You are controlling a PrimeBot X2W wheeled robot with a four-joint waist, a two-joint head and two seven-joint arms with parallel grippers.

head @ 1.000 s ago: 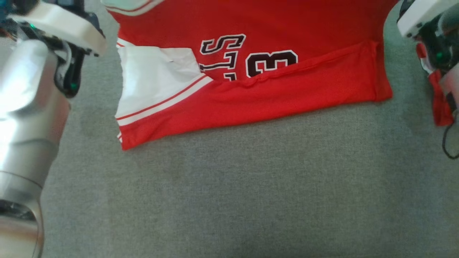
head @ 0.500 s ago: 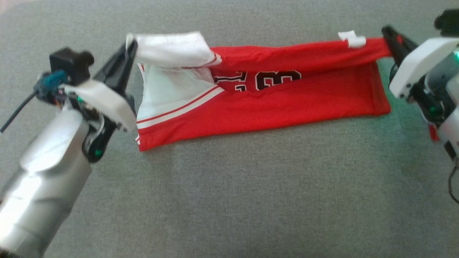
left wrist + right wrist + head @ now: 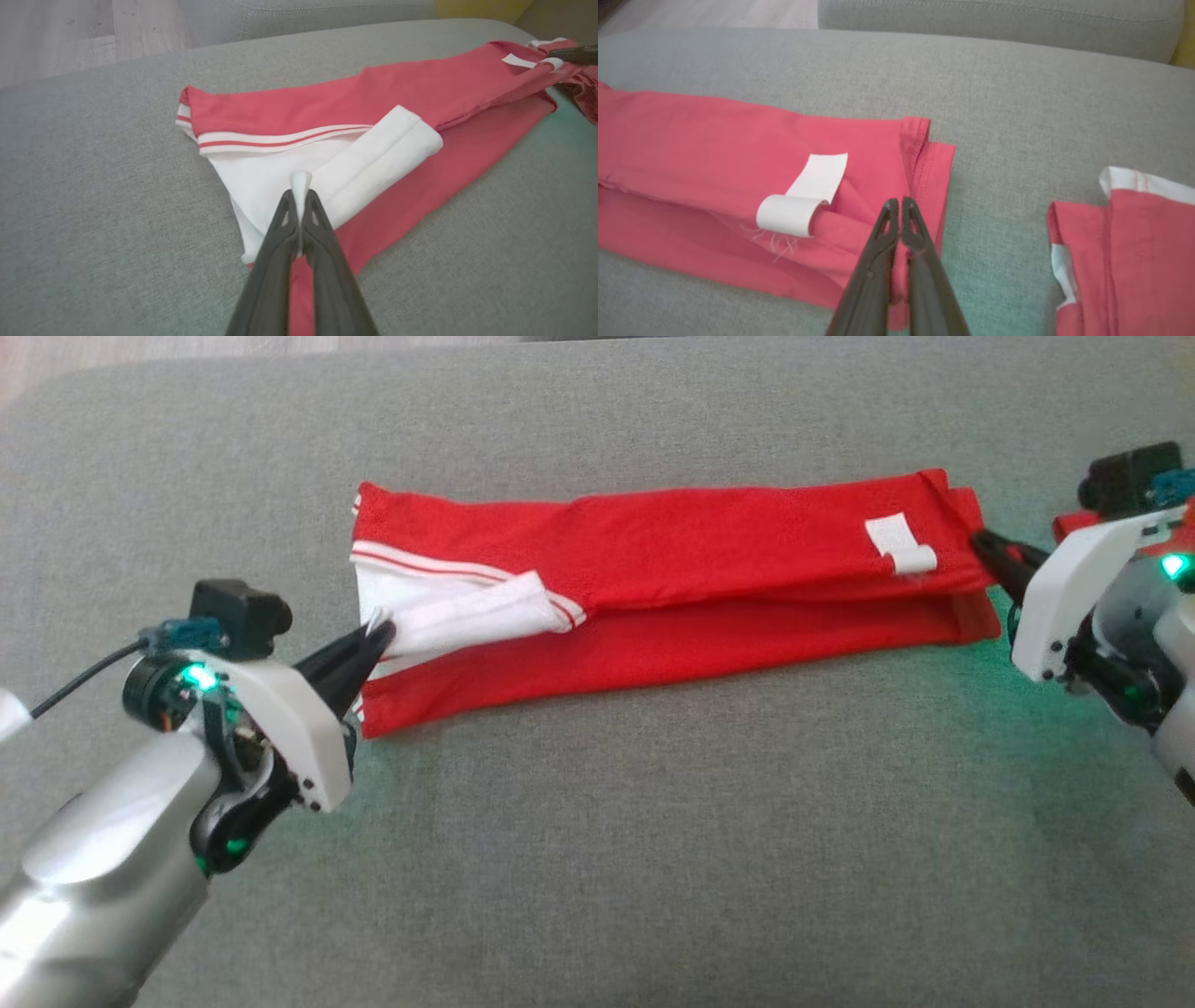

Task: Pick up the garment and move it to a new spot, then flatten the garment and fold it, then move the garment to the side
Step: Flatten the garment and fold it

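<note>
Here's the garment [image 3: 709, 579], lying across the middle of the grey cushion [image 3: 597, 877] and folded lengthwise into a long red band. The left gripper [image 3: 378, 637] is pinched tight on the white sleeve fabric [image 3: 373, 158] at the band's left end. Over at the other end, the right gripper [image 3: 980, 543] is clamped on the red hem, just beside the white label [image 3: 898, 545]. By my reading, the move and the flattening are done and the fold is midway. The top layer is not yet let go, a crosswise fold is probably left, and the shift to the side is to come. The left wrist view gives a nip of white cloth poking up between the fingertips, which the head view blurs. The right wrist view brings in another red-and-white piece [image 3: 1134, 242] lying apart on the cushion; possibly a second garment, hard to tell.
</note>
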